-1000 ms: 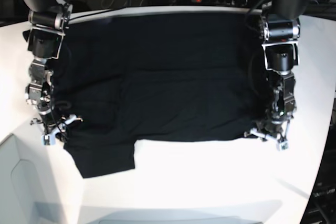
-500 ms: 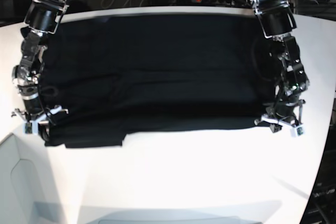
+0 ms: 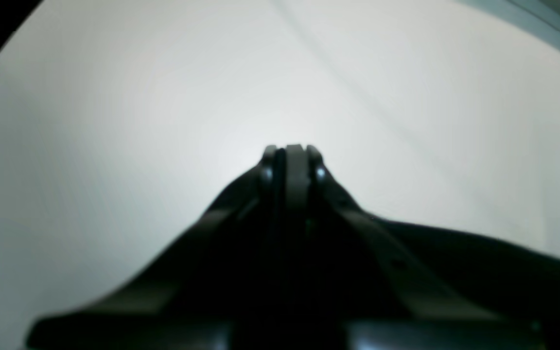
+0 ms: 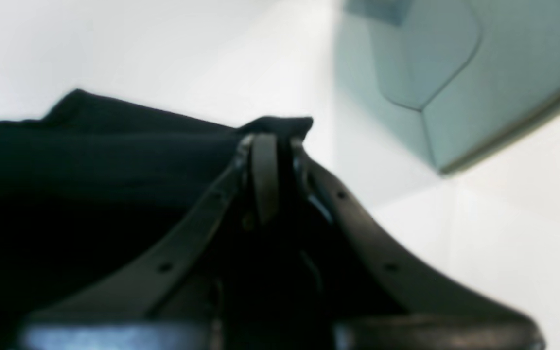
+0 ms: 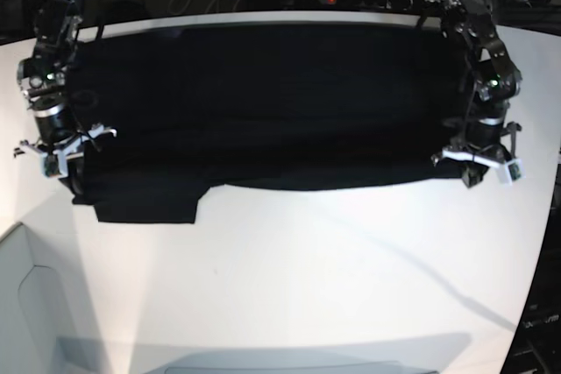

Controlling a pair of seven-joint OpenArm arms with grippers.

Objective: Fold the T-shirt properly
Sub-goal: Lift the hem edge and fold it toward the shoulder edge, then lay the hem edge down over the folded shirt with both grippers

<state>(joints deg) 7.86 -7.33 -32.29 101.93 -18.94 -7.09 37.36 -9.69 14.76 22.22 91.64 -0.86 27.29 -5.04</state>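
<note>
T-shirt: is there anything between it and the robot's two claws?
No. Both are clamped right on the T-shirt: the left gripper pinches one side edge, the right gripper the other. Nothing else lies on the white table in front of the cloth.

white table (image 5: 307, 286), black T-shirt (image 5: 263, 102) held up by both grippers

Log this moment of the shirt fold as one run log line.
phase: stretching fold | left gripper: shut on T-shirt edge | right gripper: shut on T-shirt edge | table: sleeve lifted off
</note>
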